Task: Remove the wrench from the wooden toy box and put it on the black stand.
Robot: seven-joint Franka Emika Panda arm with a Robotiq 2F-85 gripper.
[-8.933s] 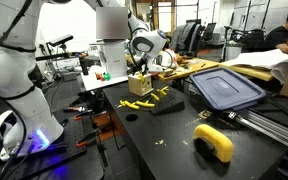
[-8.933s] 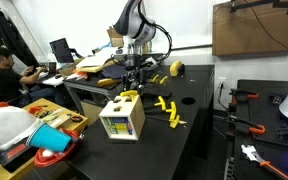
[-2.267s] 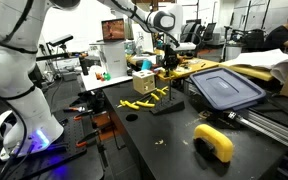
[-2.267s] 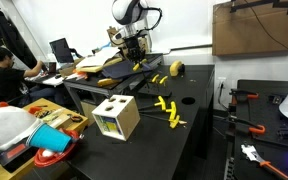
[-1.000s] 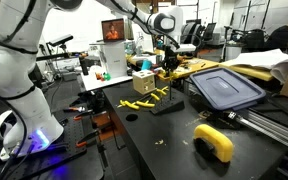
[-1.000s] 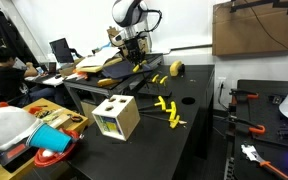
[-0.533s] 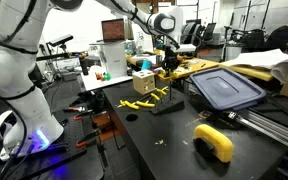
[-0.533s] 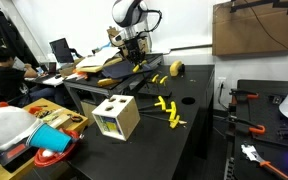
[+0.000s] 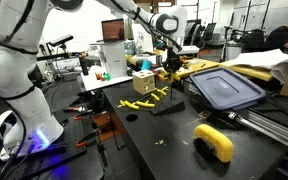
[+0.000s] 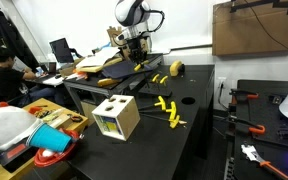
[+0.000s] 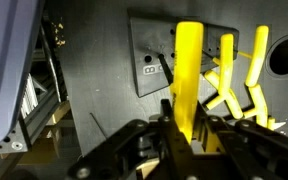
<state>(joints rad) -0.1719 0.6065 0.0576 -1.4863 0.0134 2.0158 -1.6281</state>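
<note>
My gripper (image 9: 167, 66) hangs above the black stand (image 9: 168, 105), a low flat dark block on the table. It is shut on the yellow wrench (image 11: 188, 70), which points down from between the fingers. In the wrist view the wrench covers the middle of the black stand (image 11: 152, 65). The wooden toy box (image 9: 142, 82) stands just beside the stand; its dark round holes also show in an exterior view, wooden toy box (image 10: 117, 118). The gripper (image 10: 136, 62) is well clear of the box.
Loose yellow wrenches (image 9: 140, 103) lie between box and stand, also seen as yellow pieces (image 11: 234, 85). A blue-grey bin lid (image 9: 225, 88) lies beyond the stand. A yellow-and-black power tool (image 9: 214, 141) sits near the table's front. Clutter crowds a side bench (image 10: 39, 125).
Since the earliest frames the gripper has left the wooden box and carried the wrench over the black stand. Over the last second the gripper moves slightly.
</note>
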